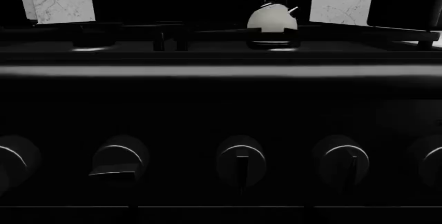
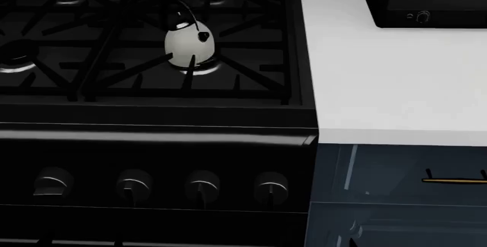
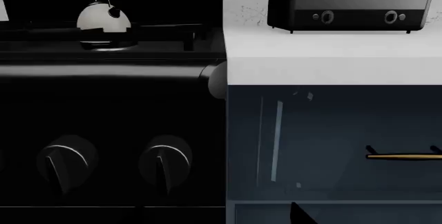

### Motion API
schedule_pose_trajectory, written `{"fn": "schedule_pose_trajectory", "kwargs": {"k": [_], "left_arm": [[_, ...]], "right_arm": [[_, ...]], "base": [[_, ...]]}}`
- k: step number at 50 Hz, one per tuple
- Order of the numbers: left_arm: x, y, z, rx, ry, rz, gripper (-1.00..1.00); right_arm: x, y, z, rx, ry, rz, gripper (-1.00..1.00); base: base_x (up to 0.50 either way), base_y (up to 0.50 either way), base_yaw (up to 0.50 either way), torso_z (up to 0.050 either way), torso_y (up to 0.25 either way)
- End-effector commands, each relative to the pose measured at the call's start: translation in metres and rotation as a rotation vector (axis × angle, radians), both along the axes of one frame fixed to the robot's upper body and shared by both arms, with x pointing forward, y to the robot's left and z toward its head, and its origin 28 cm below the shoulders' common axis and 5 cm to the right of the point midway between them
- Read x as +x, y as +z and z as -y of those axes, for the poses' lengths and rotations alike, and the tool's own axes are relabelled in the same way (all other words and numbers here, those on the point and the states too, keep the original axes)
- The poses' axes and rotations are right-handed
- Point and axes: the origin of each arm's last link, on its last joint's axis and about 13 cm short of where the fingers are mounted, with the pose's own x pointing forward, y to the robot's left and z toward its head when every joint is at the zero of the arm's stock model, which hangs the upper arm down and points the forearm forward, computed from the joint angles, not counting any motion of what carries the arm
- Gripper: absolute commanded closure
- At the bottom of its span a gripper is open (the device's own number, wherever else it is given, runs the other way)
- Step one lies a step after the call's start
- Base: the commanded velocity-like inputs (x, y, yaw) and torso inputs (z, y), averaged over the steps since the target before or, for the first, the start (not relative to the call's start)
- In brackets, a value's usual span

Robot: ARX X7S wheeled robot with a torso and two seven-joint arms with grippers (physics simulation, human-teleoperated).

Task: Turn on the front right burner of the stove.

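The stove (image 2: 152,138) fills the left of the head view, its left side cut off by the frame edge. A white kettle (image 2: 189,44) sits on the front right burner (image 2: 199,68), hiding the cap so only a sliver of silver ring shows beneath it. At least five knobs (image 2: 202,184) line the dark front panel; their markings are too dim to read. The white tabletop (image 2: 380,87) lies just beside the stove, carrying a black appliance (image 2: 422,1) cut off at the top. The fingertips of both hands show at the bottom edge of the head view, set wide apart
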Motion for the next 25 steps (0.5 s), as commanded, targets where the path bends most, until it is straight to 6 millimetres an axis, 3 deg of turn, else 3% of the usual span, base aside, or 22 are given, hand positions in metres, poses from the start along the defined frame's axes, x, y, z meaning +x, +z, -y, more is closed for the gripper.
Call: {"fn": "schedule_pose_trajectory", "kwargs": {"k": [1,25], "left_arm": [[-0.0003,0.0005,0.0001,0.0,0.0,0.0,-1.0],[-0.0012,0.0009,-0.0004,0.012,-0.002,0.005,-1.0]], "right_arm": [[0.0,0.0,-0.0003,0.0,0.0,0.0,-1.0],[-0.0016,-0.0009,-0.0024,-0.039,0.0,0.006,-1.0]], "base": [[0.0,0.0,0.0,0.0,0.0],[0.0,0.0,0.0,0.0,0.0]]}}
